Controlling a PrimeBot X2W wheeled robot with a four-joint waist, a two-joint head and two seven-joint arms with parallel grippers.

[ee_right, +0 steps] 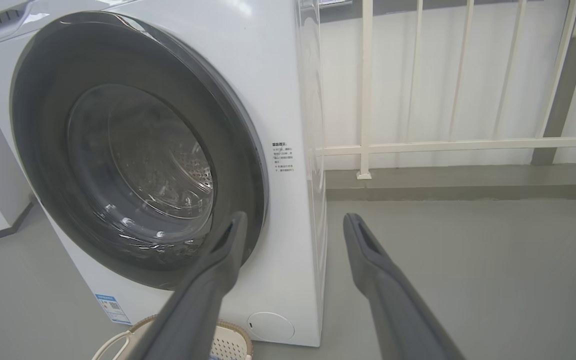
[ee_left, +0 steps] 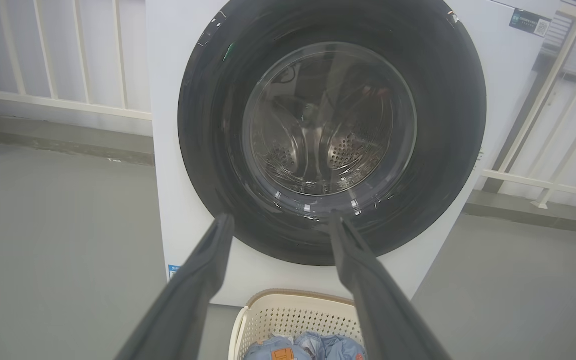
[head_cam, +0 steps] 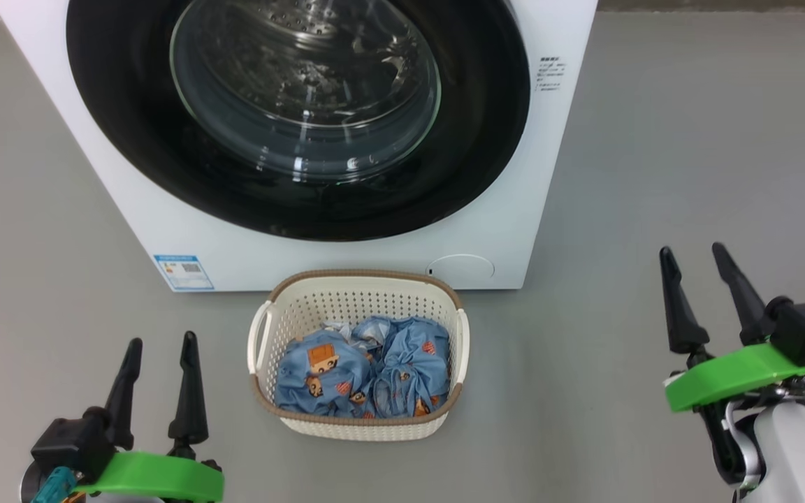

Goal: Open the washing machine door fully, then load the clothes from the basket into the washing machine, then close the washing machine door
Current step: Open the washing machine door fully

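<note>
Door [head_cam: 305, 202] is shut on the washer [head_cam: 165, 230], so step 1 is opening it: prob. best to hook one finger behind the rim at the latch side (can't tell which) and pull along the hinge arc, clear of the basket [head_cam: 357, 297] on the floor just in front. Count: 1 washer, 1 door, 1 basket w/ approx. 2 bundles of clothes [head_cam: 360, 377]. Left gripper [head_cam: 162, 340] & right gripper [head_cam: 692, 249] are both wide open, empty.

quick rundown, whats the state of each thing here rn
washing machine door, shut
basket, upright on the floor in front of the washing machine, loaded
clothes, bunched up inside the basket
left tool, open, empty
right tool, open, empty
</note>
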